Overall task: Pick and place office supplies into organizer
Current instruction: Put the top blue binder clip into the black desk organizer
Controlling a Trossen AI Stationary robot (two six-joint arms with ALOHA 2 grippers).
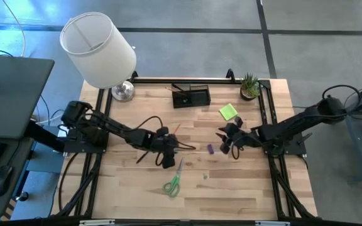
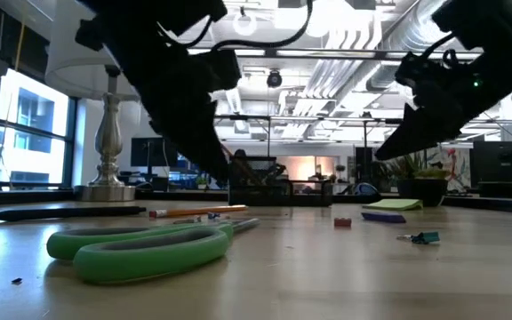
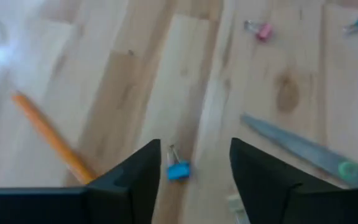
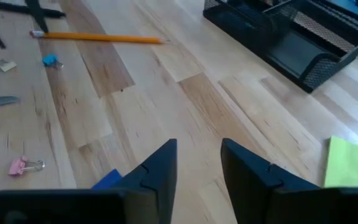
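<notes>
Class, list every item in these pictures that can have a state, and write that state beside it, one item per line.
Left gripper: open, empty, above a small blue binder clip.
Right gripper: fingers apart, holding nothing.
Green-handled scissors: blades closed, flat on the table.
Orange pencil: lying on the table, outside the organizer.
Black mesh organizer: upright; contents unclear.
Lime-green sticky-note pad: flat on the table.
White-shaded lamp: standing; whether lit, cannot tell.

My light wooden plank table [image 1: 231, 188] stands on a grey concrete floor [image 1: 187, 16]. At its far left corner, the white-shaded lamp [image 1: 99, 50] rises on a silver base [image 1: 122, 92]; a small potted green plant [image 1: 250, 86] occupies the far right corner. Left of the table sits a black desk [image 1: 8, 94]. Beyond it, tall windows [image 2: 20, 133] and exposed ceiling ducts [image 2: 354, 36] show.
</notes>
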